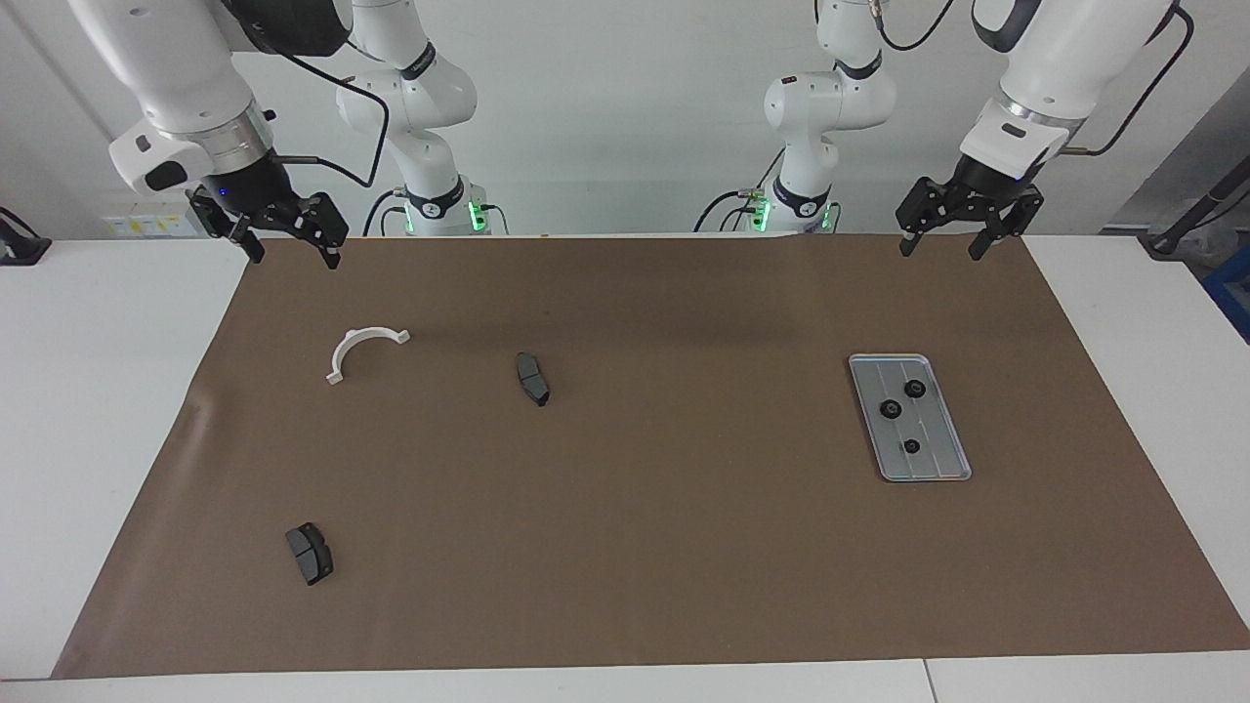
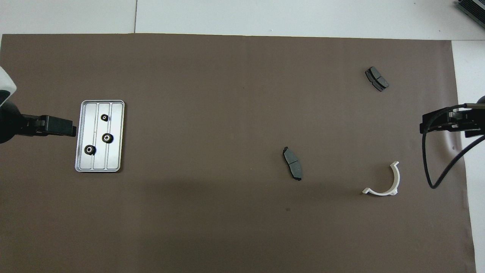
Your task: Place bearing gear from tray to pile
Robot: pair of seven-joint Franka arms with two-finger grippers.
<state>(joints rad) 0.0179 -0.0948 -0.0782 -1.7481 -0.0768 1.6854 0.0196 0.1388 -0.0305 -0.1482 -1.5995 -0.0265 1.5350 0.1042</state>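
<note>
The silver grooved tray lies on the brown mat toward the left arm's end of the table. Three small black bearing gears rest in it: one nearest the robots, one in the middle, and one farthest. My left gripper hangs open and empty, high over the table near the tray. My right gripper waits open and empty near the middle of the mat's edge at the right arm's end. The pile is out of view.
A white half-ring lies near the right gripper's end of the mat. One dark brake pad sits mid-mat. Another brake pad lies farther from the robots. White table borders the brown mat.
</note>
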